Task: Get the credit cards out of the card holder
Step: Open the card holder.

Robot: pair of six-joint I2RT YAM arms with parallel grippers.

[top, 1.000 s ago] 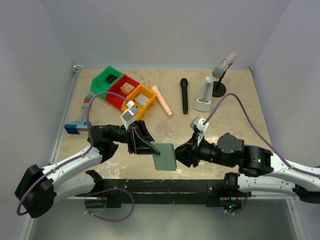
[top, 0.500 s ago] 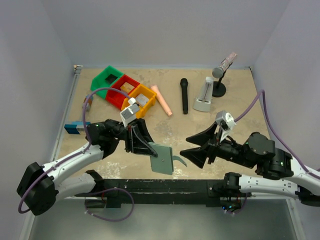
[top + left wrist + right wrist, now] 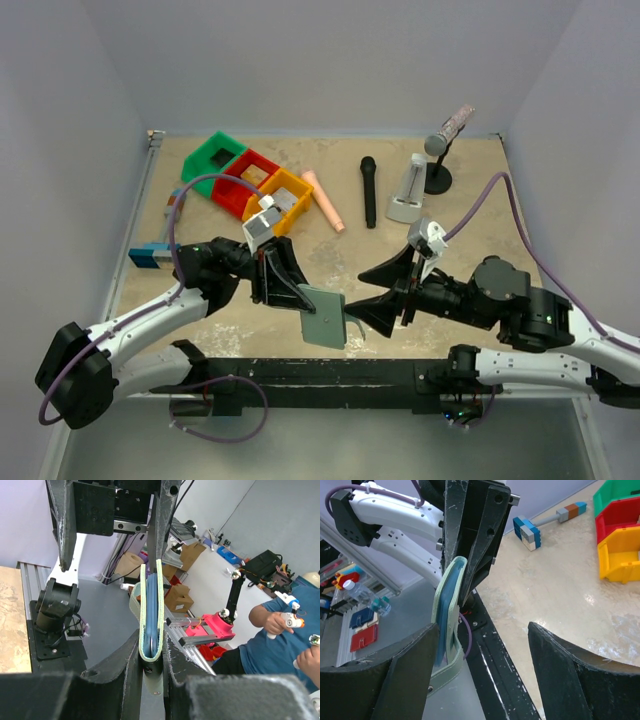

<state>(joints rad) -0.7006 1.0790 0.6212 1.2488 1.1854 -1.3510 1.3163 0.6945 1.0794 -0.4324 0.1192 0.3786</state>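
No credit cards lying loose on the table in top view, so extraction looking barely begun; both cards prob. pending. Left gripper clamping card holder by one edge, holding it on edge, off the table, above its front part. Right gripper gaping wide, gripping nothing, hanging just beside holder's free side, w/ a loose flap dangling toward it. Blue layer showing btwn holder's pale walls in left wrist view; cards or pocket lining, cannot tell. Back left: red bin carrying tan block, yellow bin carrying grey block, green bin contents unclear.
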